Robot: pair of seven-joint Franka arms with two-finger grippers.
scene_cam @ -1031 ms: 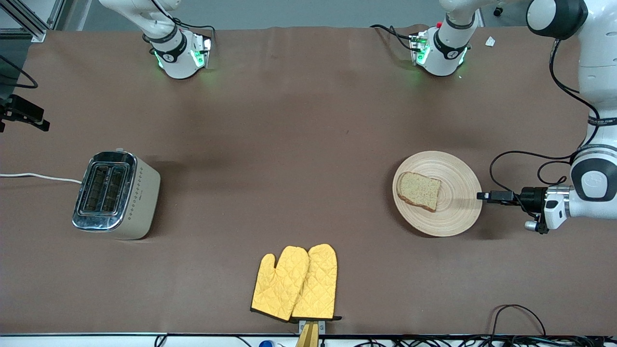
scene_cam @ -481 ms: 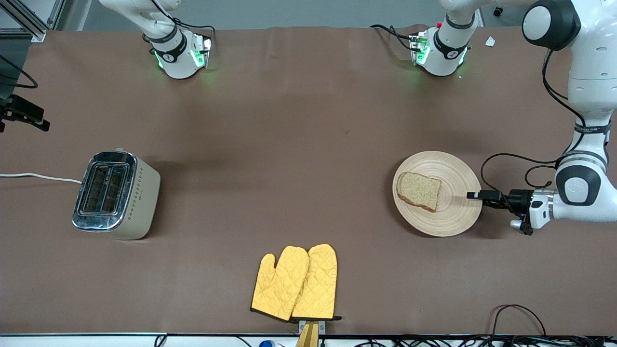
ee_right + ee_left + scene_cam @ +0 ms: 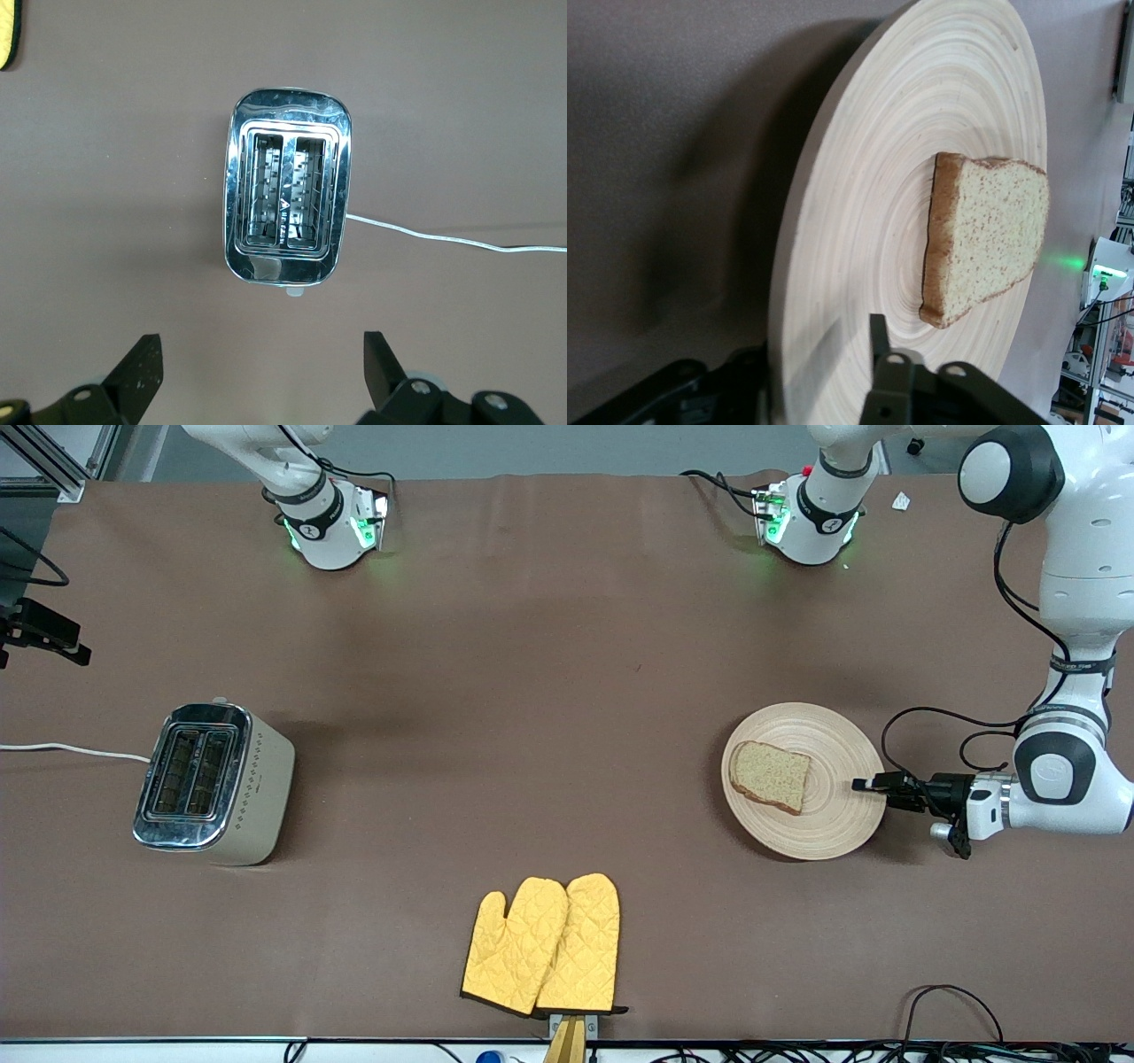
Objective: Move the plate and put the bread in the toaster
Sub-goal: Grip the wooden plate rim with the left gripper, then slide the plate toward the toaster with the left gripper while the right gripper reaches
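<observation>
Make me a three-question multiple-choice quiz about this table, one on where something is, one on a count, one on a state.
1. Where is the brown speckled bread slice?
A. on the round tan wooden plate
B. in the toaster
C. on the mitts

2. How many yellow quilted oven mitts are there?
A. one
B. two
C. three

3. The chrome-topped cream toaster slots are:
A. both empty
B. one filled
C. both filled

Answers: 1 A, bread lies on the plate, whose rim sits between the left end effector fingers. 2 B, two lie side by side. 3 A, the right wrist view shows bare slots.
</observation>
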